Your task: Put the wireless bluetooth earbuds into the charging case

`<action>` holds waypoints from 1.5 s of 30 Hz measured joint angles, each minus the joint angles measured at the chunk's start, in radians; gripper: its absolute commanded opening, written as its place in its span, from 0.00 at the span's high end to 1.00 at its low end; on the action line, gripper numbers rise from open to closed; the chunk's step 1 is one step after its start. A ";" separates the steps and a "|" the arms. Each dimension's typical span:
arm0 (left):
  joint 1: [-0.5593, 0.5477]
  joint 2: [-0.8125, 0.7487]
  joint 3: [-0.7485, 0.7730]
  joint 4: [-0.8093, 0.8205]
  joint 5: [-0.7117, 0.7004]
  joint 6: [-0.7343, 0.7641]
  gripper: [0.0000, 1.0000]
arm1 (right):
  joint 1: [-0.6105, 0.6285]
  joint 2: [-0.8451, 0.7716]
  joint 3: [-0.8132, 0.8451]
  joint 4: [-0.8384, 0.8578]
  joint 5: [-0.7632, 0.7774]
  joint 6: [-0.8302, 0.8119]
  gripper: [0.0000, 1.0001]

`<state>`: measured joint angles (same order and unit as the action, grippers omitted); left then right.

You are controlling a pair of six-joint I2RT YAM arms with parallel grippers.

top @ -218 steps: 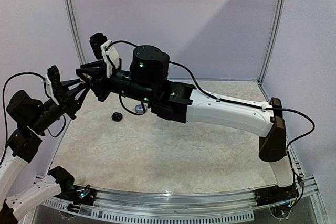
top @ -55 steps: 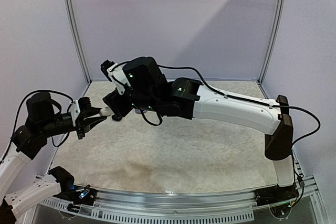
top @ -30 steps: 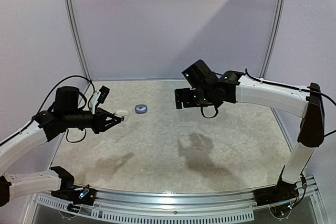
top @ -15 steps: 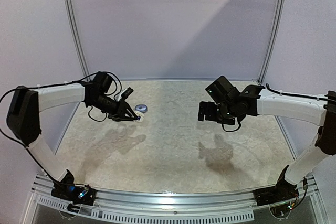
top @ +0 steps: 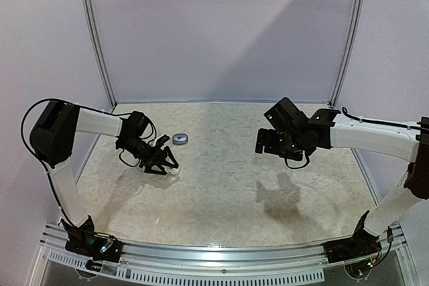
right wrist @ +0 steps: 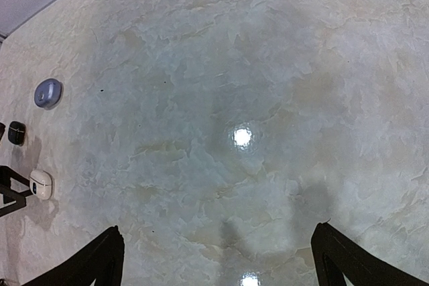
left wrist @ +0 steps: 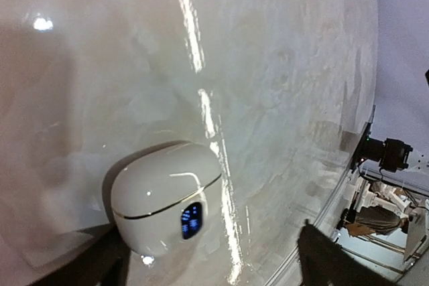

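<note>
A closed white charging case [left wrist: 164, 199] with a small blue display lies on the table between my left gripper's [left wrist: 214, 266] spread fingers, close to the left one. From above, that open left gripper [top: 164, 164] sits low at the table's left with the white case [top: 174, 171] at its tips. My right gripper [top: 265, 144] hangs open in the air at the right, with only bare table between its fingers [right wrist: 94, 259]. The earbuds are out of view.
A round grey-blue case [top: 179, 138] lies behind the left gripper, and the right wrist view shows that grey-blue case [right wrist: 48, 93] too. A small black case [right wrist: 16, 132] sits near the left wall, beside the white case [right wrist: 41, 183]. Enclosure walls stand close at left and back.
My left gripper was shut on the white case, has lowered to the table and opened, leaving the case lying there. The right arm drew back to the right and now hangs nearly still.
</note>
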<state>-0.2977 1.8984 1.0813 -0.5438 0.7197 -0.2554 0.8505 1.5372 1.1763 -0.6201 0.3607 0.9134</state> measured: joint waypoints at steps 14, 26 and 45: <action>0.000 -0.423 -0.065 -0.053 -0.236 0.054 0.01 | -0.244 -0.133 -0.208 0.120 -0.010 -0.067 0.01; 0.074 -0.631 -0.129 -0.164 -0.336 0.194 0.01 | -0.472 -0.392 -0.394 0.294 -0.058 -0.259 0.01; 0.248 -1.186 -0.684 0.290 -0.624 0.224 0.01 | -0.472 -0.947 -0.979 0.795 0.236 -0.502 0.01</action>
